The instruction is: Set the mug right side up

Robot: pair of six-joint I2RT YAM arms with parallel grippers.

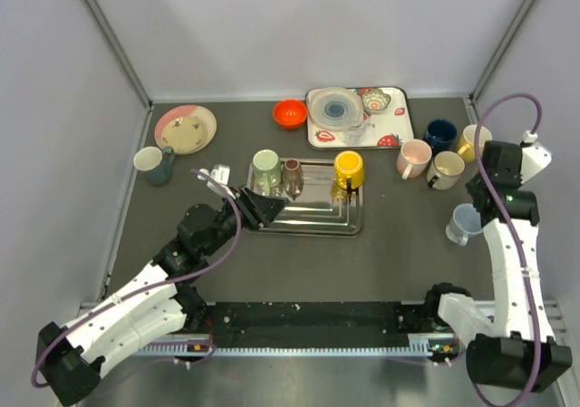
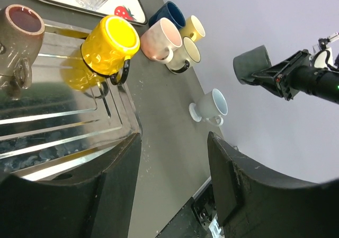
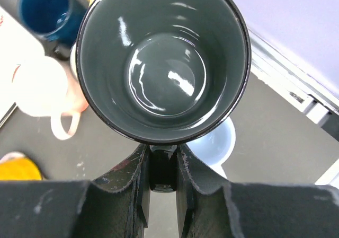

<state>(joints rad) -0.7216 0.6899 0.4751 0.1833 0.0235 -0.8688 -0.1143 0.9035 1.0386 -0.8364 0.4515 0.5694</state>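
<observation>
**Item 1, dark grey mug** [image 3: 164,63]: held in the air over the right side of the worktop [image 1: 399,253], above the mug cluster. Glossy interior; mouth faces the R wrist cam. Seen from the L wrist cam it lies roughly sideways, not touching the worktop.

**Item 2, R claw** [image 3: 161,166]: pressed together on the mug, pinching what appears to be the handle just below the rim.

**Item 3, L claw** [image 2: 172,140]: spread, nothing between the fingers. It hangs over the near-left part of the steel tray [image 1: 313,223].

**Item 4, on the steel tray:** green mug [image 1: 265,167], brown mug [image 1: 292,176], yellow mug [image 1: 349,168], in a row along the far edge.

**Item 5, right-side cluster:** pink mug [image 1: 414,158], cream mug [image 1: 446,169], navy mug [image 1: 439,133]. Pale blue cup [image 1: 464,223] stands nearer, apart from them.

**Item 6, far side:** strawberry tray [image 1: 400,128], orange bowl [image 1: 290,113], pink plate [image 1: 186,128].
</observation>
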